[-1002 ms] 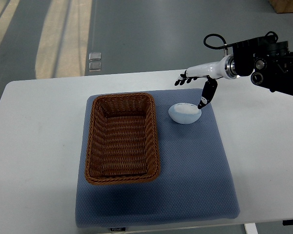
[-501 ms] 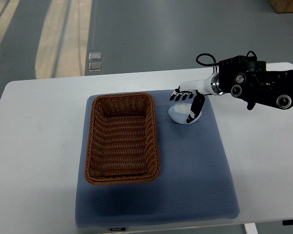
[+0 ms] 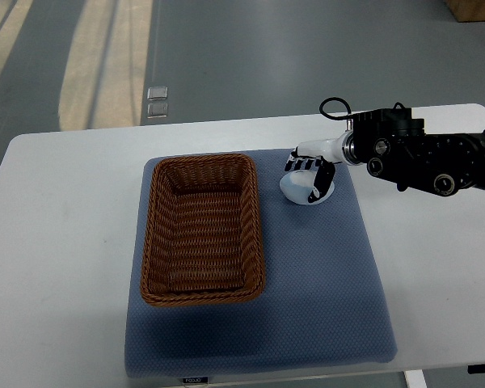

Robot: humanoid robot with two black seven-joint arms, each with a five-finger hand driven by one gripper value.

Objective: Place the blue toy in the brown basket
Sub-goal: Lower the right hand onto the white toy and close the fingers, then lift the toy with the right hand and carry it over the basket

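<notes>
Reaching in from the right edge: right hand (image 3: 310, 173), fingers draping over the far side of the blue toy (image 3: 299, 188), thumb pressing its near right side, apparently closing on it though not yet lifting. Resting on the blue mat (image 3: 323, 283), just right of the brown basket (image 3: 202, 226): the toy, long axis running left to right. Lying directly left of the hand: the basket opening. Showing nowhere: the left arm. Supporting everything: a white worktop (image 3: 56, 242).
</notes>
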